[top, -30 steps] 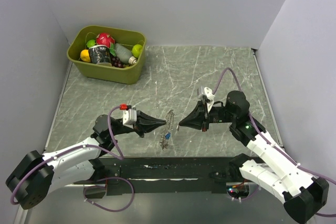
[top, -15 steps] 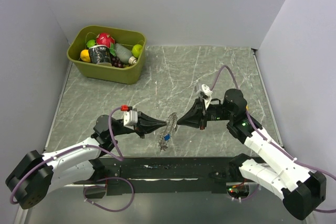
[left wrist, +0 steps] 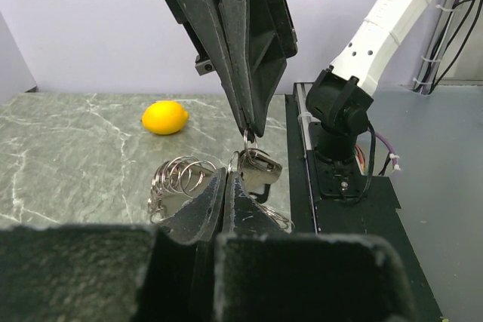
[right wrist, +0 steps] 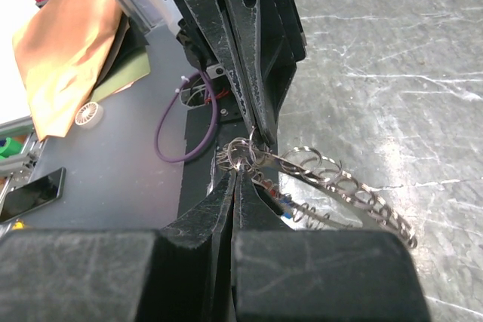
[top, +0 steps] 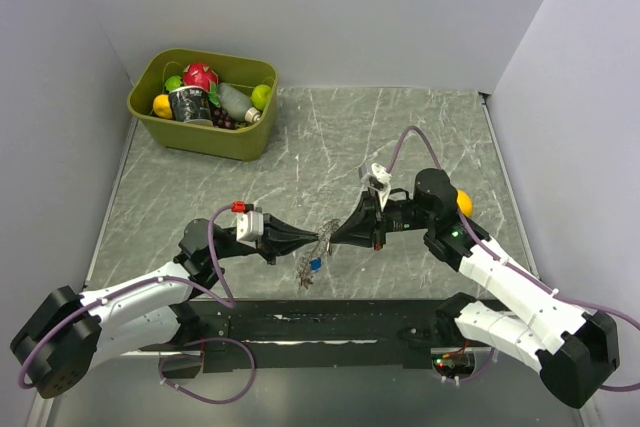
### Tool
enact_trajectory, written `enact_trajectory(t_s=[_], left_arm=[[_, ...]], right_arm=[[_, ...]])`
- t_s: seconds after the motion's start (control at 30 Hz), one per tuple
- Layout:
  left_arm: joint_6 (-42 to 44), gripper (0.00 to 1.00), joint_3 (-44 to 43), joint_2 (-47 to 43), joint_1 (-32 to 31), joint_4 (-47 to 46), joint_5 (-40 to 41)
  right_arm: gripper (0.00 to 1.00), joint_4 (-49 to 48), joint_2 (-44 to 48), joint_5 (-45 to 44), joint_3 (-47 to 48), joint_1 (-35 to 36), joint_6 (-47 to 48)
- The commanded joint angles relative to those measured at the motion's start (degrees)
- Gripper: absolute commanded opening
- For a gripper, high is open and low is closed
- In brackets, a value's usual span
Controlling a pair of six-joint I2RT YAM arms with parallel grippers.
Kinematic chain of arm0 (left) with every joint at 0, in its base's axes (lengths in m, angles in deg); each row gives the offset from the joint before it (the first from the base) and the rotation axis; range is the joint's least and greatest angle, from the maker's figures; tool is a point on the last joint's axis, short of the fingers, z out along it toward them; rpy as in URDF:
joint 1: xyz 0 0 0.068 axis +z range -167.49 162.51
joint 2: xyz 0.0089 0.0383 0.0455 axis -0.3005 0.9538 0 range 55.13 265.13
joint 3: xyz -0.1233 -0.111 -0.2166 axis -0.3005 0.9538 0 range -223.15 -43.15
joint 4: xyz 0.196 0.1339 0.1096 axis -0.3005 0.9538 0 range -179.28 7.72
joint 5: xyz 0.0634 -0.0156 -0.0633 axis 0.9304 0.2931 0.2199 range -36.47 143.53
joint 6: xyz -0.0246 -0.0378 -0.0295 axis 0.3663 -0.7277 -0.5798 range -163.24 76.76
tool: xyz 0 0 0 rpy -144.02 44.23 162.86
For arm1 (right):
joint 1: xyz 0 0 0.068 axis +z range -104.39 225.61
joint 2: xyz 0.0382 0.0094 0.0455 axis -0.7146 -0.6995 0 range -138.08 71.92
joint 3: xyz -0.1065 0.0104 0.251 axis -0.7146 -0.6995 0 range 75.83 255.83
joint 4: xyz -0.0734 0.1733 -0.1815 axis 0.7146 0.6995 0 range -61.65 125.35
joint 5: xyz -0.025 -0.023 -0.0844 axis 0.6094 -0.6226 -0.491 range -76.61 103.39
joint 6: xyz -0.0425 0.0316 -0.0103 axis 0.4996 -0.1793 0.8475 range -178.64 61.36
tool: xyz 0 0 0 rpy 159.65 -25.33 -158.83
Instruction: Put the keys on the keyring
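The left pincer [top: 315, 239] and right pincer [top: 335, 236] are meeting tip to tip above the tabletop [top: 400, 137], the left pinching fully closed on the keyring [top: 325, 230] bunch and the right on a small separate piece, probably lining them up for threading. The keys [top: 312, 266] are dangling just beneath the pincers.

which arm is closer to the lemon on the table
Right. The lemon sits just beside the right arm, at its wrist. The left arm is well off to the lemon's left, on the other side of the table.
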State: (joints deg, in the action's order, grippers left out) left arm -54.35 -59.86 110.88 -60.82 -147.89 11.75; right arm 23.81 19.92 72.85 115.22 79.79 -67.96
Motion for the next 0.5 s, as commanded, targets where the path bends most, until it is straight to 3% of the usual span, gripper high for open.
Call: enact_trajectory(t_s=[0.0, 0.47], left_arm=[[1.7, 0.01, -3.1, -0.4, -0.4, -3.4, -0.8], [1.9, 0.01, -3.2, -0.5, -1.0, -3.1, -1.0]], right_arm=[[0.00, -2.7, -0.3, -0.3, 2.9, 0.5, 0.2], [0.00, -2.3, -1.1, -1.5, 3.1, 0.9, -0.4]])
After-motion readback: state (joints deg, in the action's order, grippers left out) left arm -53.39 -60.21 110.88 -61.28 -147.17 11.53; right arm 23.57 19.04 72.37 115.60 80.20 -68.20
